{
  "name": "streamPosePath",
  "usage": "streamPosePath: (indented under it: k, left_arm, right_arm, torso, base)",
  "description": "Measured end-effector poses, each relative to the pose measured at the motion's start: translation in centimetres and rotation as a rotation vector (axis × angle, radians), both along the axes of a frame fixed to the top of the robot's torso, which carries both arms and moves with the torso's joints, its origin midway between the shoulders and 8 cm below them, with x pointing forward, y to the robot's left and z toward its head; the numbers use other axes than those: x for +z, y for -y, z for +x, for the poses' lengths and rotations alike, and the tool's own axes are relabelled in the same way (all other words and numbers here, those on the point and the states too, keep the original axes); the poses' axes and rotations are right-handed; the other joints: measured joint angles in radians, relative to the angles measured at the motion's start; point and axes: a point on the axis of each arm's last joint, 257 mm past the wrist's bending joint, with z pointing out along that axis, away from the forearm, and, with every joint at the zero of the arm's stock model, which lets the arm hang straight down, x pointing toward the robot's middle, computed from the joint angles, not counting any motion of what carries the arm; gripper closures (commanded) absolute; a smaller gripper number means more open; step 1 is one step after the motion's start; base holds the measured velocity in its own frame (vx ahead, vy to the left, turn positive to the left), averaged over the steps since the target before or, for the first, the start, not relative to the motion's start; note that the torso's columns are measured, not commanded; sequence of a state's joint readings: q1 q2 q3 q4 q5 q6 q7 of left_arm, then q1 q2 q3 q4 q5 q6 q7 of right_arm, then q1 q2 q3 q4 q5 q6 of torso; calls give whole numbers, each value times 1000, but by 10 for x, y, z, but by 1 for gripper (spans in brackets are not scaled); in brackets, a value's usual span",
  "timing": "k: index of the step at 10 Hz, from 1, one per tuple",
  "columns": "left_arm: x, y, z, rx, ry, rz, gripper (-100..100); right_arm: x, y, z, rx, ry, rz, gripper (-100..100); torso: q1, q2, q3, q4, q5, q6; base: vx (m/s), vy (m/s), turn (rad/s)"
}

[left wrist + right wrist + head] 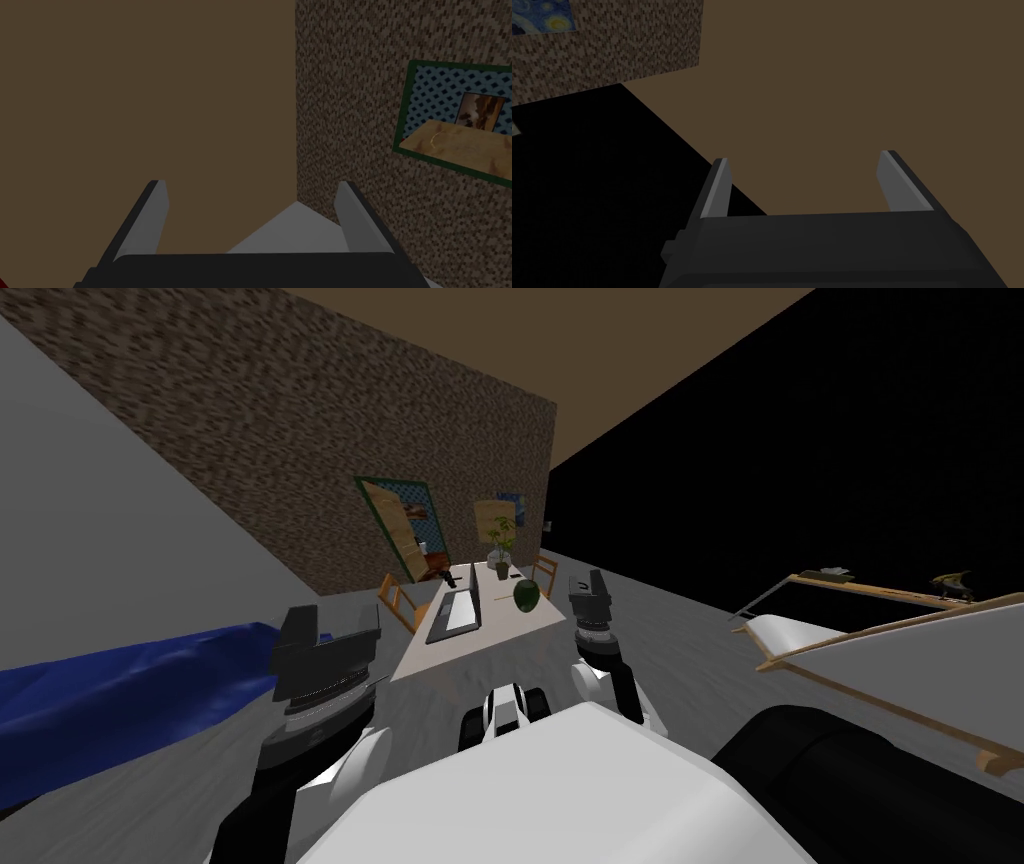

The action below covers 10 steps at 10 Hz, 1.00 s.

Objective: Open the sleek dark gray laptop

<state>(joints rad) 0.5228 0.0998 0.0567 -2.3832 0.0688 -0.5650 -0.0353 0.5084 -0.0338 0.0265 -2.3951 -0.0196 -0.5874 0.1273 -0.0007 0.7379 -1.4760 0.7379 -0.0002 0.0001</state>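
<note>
The dark grey laptop (455, 614) lies on a long white table (500, 638) some way ahead of me, near the table's left side. How its lid stands is too small to tell. Both arms are raised in front of my chest, well short of the table. The left gripper (318, 633) (250, 192) points upward, open with nothing between its fingers. Pointing upward too, the right gripper (589, 588) (807, 165) is open and empty.
A green round object (527, 594) to the right of the laptop and a potted plant (500, 550) beyond it stand on the table. Wooden chairs (400, 601) (545, 573) flank it. Blue furniture (130, 688) lies at my left, a white wooden-framed piece (880, 638) at my right. A black area lies behind it.
</note>
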Motion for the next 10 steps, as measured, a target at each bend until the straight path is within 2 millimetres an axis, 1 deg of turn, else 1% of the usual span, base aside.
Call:
streamPosePath:
  k: [3, 6, 8, 10]
  left_arm:
    - [-13, -3, 14, 25, -86, 52, -100]
    - [-27, -13, 29, 68, -171, 87, -100]
    - [-36, -16, 34, 88, -215, 95, -100]
    - [-44, -27, 41, 120, -267, 111, -100]
  right_arm:
    - [0, 0, 0, 0, 0, 0, 0]
    - [0, 0, 0, 0, 0, 0, 0]
    - [0, 0, 0, 0, 0, 0, 0]
    - [0, 0, 0, 0, 0, 0, 0]
  torso:
    - [1, 0, 0, 0, 0, 0]
    - [0, 1, 0, 0, 0, 0]
    - [2, 0, 0, 0, 1, 0]
    - [0, 0, 0, 0, 0, 0]
  base:
    - [15, -60, -109]
    - [6, -58, -83]
    - [12, -39, -84]
    - [13, -59, -121]
